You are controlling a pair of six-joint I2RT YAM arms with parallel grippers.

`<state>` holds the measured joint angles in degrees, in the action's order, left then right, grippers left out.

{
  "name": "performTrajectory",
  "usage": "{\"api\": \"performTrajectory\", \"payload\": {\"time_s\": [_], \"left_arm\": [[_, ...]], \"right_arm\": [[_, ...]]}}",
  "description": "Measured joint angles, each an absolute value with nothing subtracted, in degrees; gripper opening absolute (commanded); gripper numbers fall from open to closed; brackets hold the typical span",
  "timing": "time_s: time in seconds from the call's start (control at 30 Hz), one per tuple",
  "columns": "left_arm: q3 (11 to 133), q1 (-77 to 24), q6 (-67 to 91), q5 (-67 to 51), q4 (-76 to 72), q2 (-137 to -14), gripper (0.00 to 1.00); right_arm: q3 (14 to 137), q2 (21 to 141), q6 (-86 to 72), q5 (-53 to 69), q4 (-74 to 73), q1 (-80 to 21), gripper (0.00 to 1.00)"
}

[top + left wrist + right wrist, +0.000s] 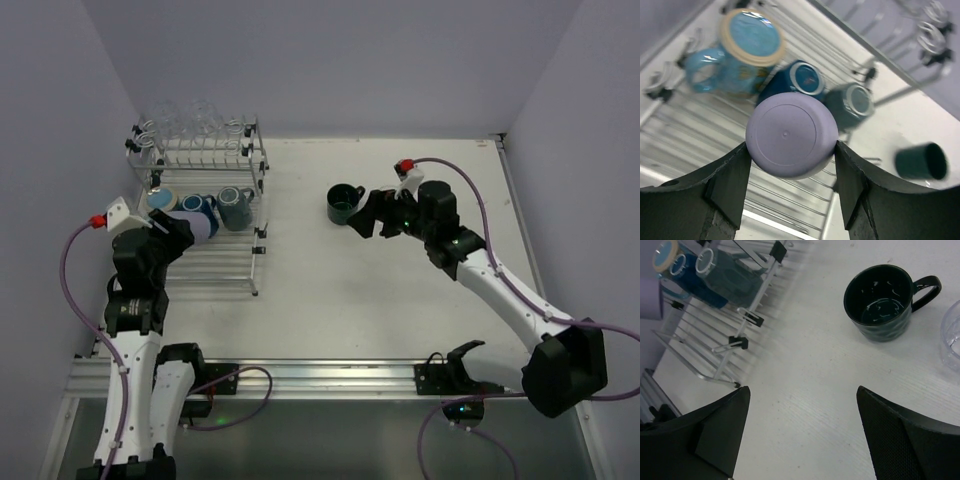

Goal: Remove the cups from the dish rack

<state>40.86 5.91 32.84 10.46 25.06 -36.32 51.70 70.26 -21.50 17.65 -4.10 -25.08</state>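
The two-tier wire dish rack (255, 215) stands at the far left. My left gripper (188, 232) is shut on the lavender cup (790, 134), holding it base toward the camera just above the lower tier's wires (700, 135). Behind it on that tier lie a light blue mug (740, 55), a blue mug (800, 80) and a grey mug (852, 102). Clear glass tumblers (190, 120) stand on the top tier. A dark green mug (885, 302) stands upright on the table. My right gripper (803, 390) is open and empty just near of it.
A clear glass (952, 335) stands on the table beside the dark green mug, cut off by the right wrist view's edge. The rack's right posts (747, 315) stand to the left of my right gripper. Purple walls close in the table at the back and both sides.
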Motion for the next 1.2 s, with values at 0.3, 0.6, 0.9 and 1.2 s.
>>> {"api": "performTrajectory", "payload": {"time_s": [0.3,0.6,0.9,1.2], "left_arm": [[31.4,5.8,42.9,-18.7,11.8,-28.5,0.40],[24.5,-7.6,55.0,-28.4,-13.1,-31.4,0.40],[22.7,-17.4,57.8,-28.2,-26.3,-37.0,0.41],[20.7,-21.1,57.9,-28.5,-32.9,-41.9,0.47]], "right_arm": [[38.6,52.1,-39.9,19.6,11.5,-26.9,0.83],[36.8,55.5,-48.7,25.3,25.1,-38.2,0.83],[39.4,65.3,-49.4,32.2,32.6,-41.1,0.78],[42.8,73.0,-51.7,36.2,41.6,-41.1,0.53]]}}
